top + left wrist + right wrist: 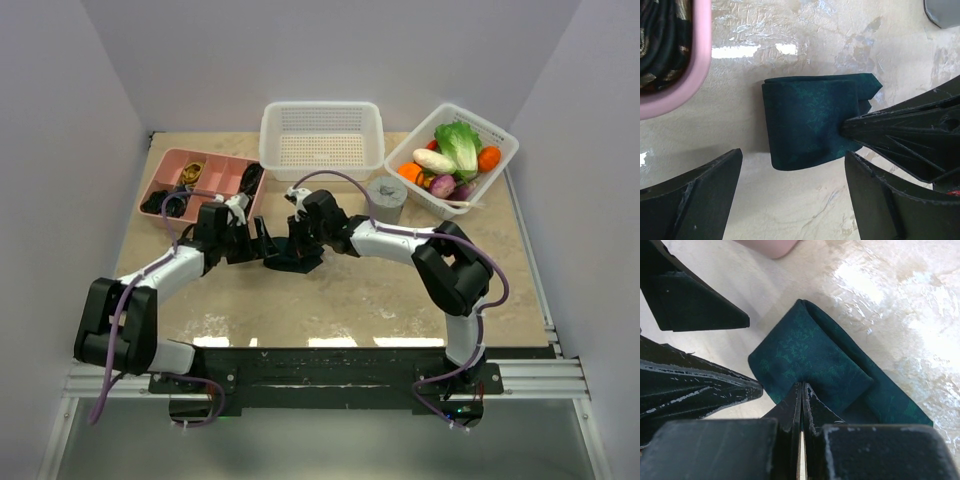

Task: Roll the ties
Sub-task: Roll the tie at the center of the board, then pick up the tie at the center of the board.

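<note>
Right end effector (pixel 801 390): closed, clamped on the near edge of the tie (pixel 815 360).
Left end effector (pixel 794 160): held open, nothing gripped.
Tie position: laid flat just ahead of the left end effector, between its spread fingers.
Progress: most of the band was judged wound into a flat bundle; a short pointed tail was not yet rolled in.
Tabletop (pixel 805 40): glossy beige marble pattern, enclosed by pale walls.

Site is presenting as a robotics laboratory test cell. Plain pale walls (pixel 330 50) are enclosing a marble-patterned desk (pixel 330 300) on the left, far and right sides. A cabled left arm (pixel 170 270) and right arm (pixel 400 240) are standing bolted to an aluminium rail (pixel 560 375) at the near edge. Staged props are sitting along the far edge: pink compartment tray (pixel 215 157), white basket (pixel 320 108), basket of vegetables (pixel 497 128).
</note>
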Motion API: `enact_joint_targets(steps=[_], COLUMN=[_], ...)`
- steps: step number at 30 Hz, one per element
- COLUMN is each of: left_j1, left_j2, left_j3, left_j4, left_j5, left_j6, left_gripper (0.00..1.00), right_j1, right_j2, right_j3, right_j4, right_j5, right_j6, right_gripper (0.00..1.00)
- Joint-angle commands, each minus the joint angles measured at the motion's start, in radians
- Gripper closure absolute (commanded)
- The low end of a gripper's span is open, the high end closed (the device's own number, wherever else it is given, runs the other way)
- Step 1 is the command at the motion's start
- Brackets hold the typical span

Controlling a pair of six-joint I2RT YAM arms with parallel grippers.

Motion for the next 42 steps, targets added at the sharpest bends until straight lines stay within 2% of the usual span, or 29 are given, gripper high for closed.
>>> enact_joint_targets(steps=[1,7,19,27,42], left_j1=[0.006,0.007,0.006,-0.005,-0.060], left_j2=[0.027,0.056,0.168,0.249,0.287], left_j3=[-0.020,-0.037,-0.066,-0.076,-0.076], left_j4=[0.092,0.158,0.351,0.449,0.553], left_j5=[0.033,0.035,0.177,0.220,0.276], left_j6=[-0.013,-0.019,-0.076,-0.108,-0.170], left_gripper=[0.11,0.11,0.11,0.18,0.45], right_j1=[0.002,0.000,-0.004,-0.017,-0.040], right_j2=[-0.032,-0.047,-0.076,-0.087,-0.084], right_j3=[-0.039,-0.066,-0.080,-0.080,-0.083], right_j4=[-0.024,-0.034,-0.039,-0.059,-0.059], right_j5=[0.056,0.065,0.079,0.085,0.073], right_j6=[-0.012,-0.014,-0.010,-0.012,-0.004], right_gripper=[1.00,1.00,1.00,1.00,1.00])
